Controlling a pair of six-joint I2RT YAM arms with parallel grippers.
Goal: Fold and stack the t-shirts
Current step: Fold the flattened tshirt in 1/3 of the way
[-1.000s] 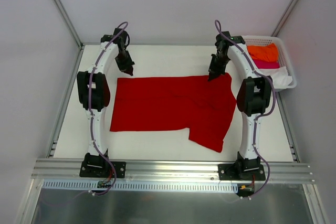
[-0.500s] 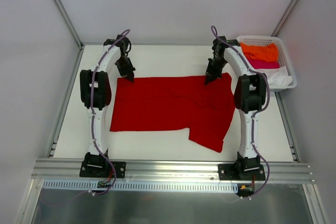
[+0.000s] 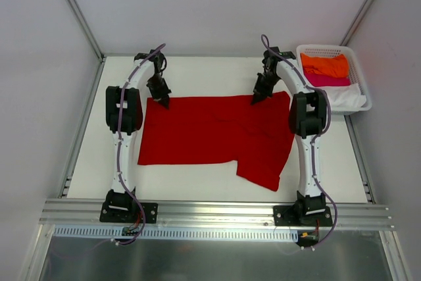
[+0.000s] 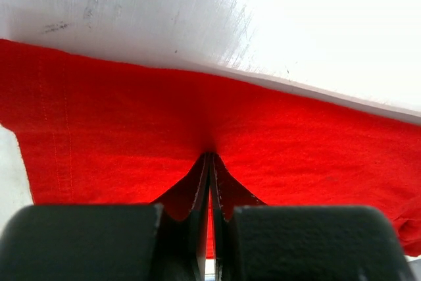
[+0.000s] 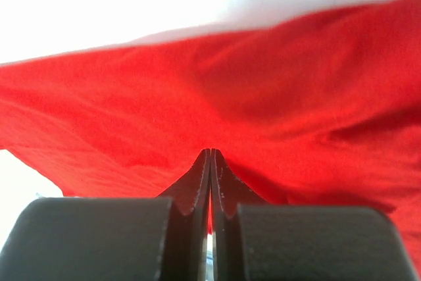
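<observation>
At the far edge of the red t-shirt (image 3: 217, 133), both grippers are down on the cloth.

Left gripper (image 3: 162, 101): on the shirt's far-left corner. Fingers (image 4: 197, 185) are pressed together with no fabric pinched at the tips. Left wrist view shows the cloth lying flat under the tips.

Right gripper (image 3: 256, 97): on the shirt's far edge, a little in from its far-right corner. Fingers (image 5: 225, 189) are likewise closed tight with no fold between them.

Shirt lies spread flat on the white table (image 3: 197, 74) between the two arms, long axis left-right. A flap that looks like a short sleeve sticks out from its near-right corner toward the arm bases. Near edge left of that flap is straight. Light wrinkles on the right half.

Right of the shirt's far-right corner, past the right arm and not touching the cloth: white lattice basket (image 3: 325, 47). Inside are three more shirts, going from far to near:
- orange t-shirt (image 3: 329, 65) at the far end
- pink t-shirt (image 3: 334, 81) just beside it
- white t-shirt (image 3: 347, 98) nearest

All three are bunched, not folded.
</observation>
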